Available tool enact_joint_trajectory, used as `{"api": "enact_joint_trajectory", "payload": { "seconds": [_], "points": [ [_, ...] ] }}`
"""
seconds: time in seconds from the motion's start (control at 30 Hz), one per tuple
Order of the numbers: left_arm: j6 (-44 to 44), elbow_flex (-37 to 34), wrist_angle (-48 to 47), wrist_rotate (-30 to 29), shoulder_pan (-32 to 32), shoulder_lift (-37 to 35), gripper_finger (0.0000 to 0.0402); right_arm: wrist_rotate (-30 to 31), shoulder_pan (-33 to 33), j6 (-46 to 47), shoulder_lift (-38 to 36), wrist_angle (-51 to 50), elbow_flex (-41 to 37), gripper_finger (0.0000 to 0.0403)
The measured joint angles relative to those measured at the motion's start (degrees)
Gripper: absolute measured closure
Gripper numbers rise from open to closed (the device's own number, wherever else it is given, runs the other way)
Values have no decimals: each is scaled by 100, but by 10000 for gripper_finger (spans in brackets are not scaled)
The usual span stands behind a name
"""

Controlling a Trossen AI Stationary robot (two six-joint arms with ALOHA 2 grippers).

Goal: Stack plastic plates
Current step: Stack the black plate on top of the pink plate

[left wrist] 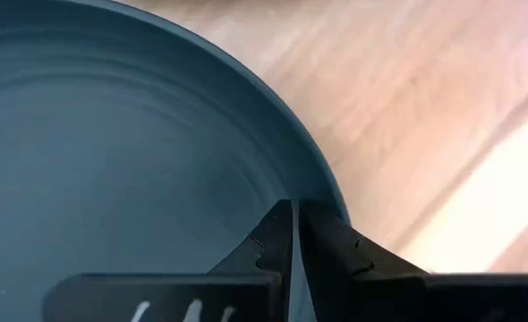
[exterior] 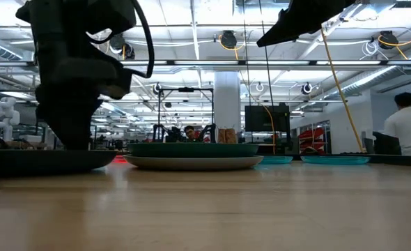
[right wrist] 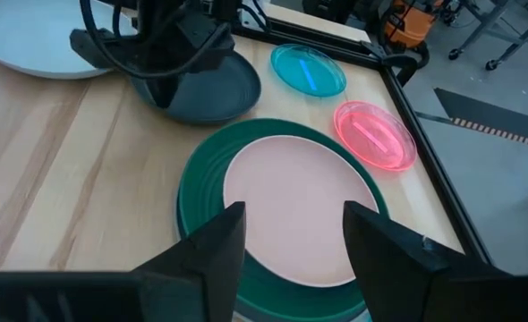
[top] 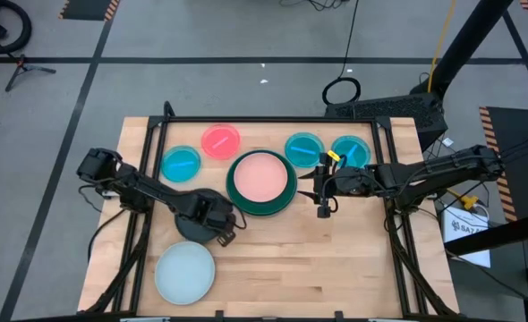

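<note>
The black plate [top: 191, 225] lies left of centre, and my left gripper [top: 219, 230] is shut at its right rim. A dark green plate [top: 239, 190] holds the salmon-pink plate [top: 262, 176]; in the low view a grey plate [exterior: 195, 163] shows under the green plate [exterior: 191, 149]. My right gripper [top: 323, 199] is open and raised beside this stack's right rim, touching nothing; its wrist view looks over the salmon plate [right wrist: 291, 201]. The pale blue plate [top: 185, 273] rests near the front edge. Three bright blue plates [top: 181, 163] [top: 304, 149] [top: 351, 152] and the pink-red plate [top: 221, 140] lie along the far side. My left gripper [left wrist: 295, 237] is shut on the black plate's rim [left wrist: 331, 192], one finger over the plate's inner side and one outside it. It comes from above, pointing down. I cannot tell whether the plate [exterior: 45, 160] is off the table.
A black frame rail [top: 264, 119] runs round the far side and both ends of the table. Bare wood [top: 318, 268] lies open at the front right. People show in the room beyond the table [exterior: 407, 125].
</note>
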Motion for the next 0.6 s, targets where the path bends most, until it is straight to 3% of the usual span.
{"api": "enact_joint_trajectory", "payload": {
  "seconds": [0.27,0.6],
  "points": [
    [637,3,-385,45,114,-845,371,0,0,64,2,-12,2,222],
    [336,-39,-2048,-822,252,-1889,371,0,0,211,4,-30,4,222]
  ]
}}
